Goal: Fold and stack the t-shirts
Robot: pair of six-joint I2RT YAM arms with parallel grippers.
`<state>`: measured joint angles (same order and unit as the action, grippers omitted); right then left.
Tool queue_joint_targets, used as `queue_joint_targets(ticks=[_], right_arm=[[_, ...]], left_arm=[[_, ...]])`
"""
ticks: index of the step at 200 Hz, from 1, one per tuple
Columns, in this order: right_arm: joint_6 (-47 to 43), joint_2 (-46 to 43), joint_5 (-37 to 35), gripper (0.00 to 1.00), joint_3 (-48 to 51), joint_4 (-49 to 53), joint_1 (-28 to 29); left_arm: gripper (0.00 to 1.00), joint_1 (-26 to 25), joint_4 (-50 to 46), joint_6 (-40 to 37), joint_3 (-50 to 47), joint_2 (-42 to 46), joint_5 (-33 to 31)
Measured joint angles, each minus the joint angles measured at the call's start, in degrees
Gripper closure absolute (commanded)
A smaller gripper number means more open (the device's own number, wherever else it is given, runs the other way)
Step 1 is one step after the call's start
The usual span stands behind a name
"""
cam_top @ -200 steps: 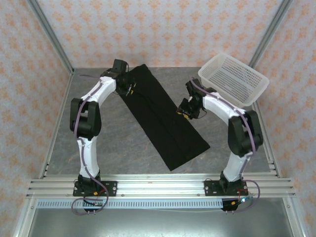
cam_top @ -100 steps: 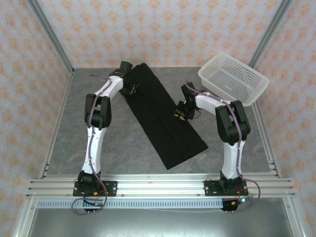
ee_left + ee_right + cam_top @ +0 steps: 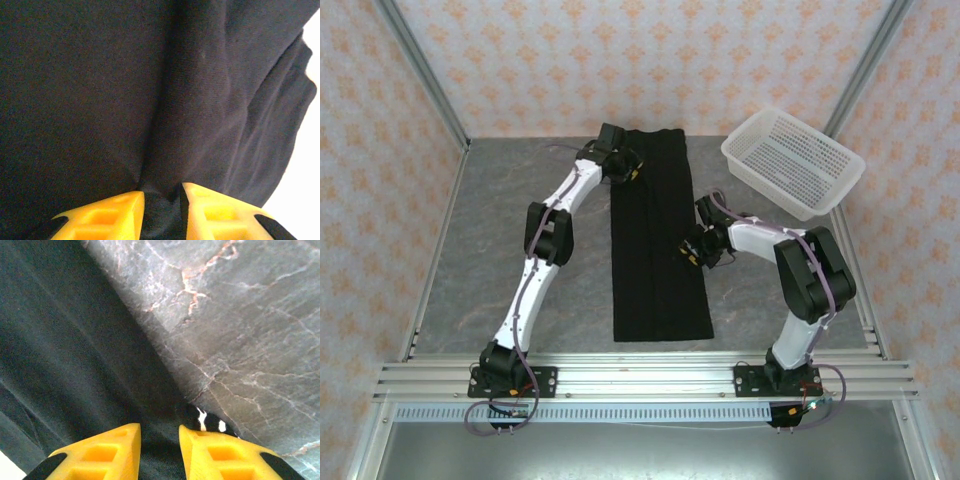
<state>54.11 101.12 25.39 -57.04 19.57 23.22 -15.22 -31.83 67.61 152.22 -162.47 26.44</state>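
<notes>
Both your left jaws and right jaws are partly open and opening at the long black cloth t-shirt (image 3: 658,270), a folded strip on the grey marbled counter (image 3: 490,230). Mid-fold; next you need an even end-to-end fold.

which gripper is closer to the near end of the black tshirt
Right. The right gripper is partly open at the right edge of the black t-shirt about midway; the left gripper is partly open at its far end.

Grey marbled tabletop (image 3: 490,230); peach floral-patterned walls (image 3: 650,60); aluminium frame rails (image 3: 650,375).
</notes>
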Motion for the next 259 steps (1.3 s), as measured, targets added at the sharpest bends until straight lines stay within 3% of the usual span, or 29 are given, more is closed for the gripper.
queue_joint_targets(ticks=[35, 48, 65, 99, 129, 147, 169, 206, 259], right_arm=[[1.3, -0.9, -2.4, 0.56, -0.5, 0.9, 0.9], [0.8, -2.3, -4.1, 0.51, -0.5, 3.9, 1.3], [-0.2, -4.9, -6.0, 0.48, -0.6, 8.3, 1.5], [-3.8, -13.1, -6.9, 0.47, -1.0, 16.4, 1.5], [-9.4, -21.0, -3.3, 0.47, -0.6, 24.9, 1.5], [-13.9, -25.0, -0.1, 0.47, 1.1, 30.2, 1.5], [-18.6, -28.2, 3.0, 0.47, 5.2, 35.7, 2.3], [-21.9, -28.9, 6.8, 0.47, 12.6, 38.6, 6.7], [-21.4, -26.6, 8.2, 0.50, 16.8, 34.8, 10.9]], left_arm=[[0.40, -0.1, -1.6, -1.8, 2.8, -0.3, -0.3], [0.37, -0.1, -4.4, -4.0, 1.7, 1.6, -2.1], [0.34, -0.1, -7.4, -7.7, -7.9, 9.0, -5.2], [0.41, -0.1, -9.5, -12.8, -35.9, 33.4, -7.7], [0.48, -2.0, -10.1, -17.2, -62.6, 55.1, -4.0], [0.47, -6.3, -12.3, -21.0, -77.7, 62.7, 0.2], [0.45, -14.3, -14.8, -24.0, -91.8, 65.9, 5.1], [0.46, -24.9, -15.2, -24.0, -101.5, 69.7, 9.6], [0.60, -26.9, -9.6, -22.4, -102.7, 67.7, 10.8]])
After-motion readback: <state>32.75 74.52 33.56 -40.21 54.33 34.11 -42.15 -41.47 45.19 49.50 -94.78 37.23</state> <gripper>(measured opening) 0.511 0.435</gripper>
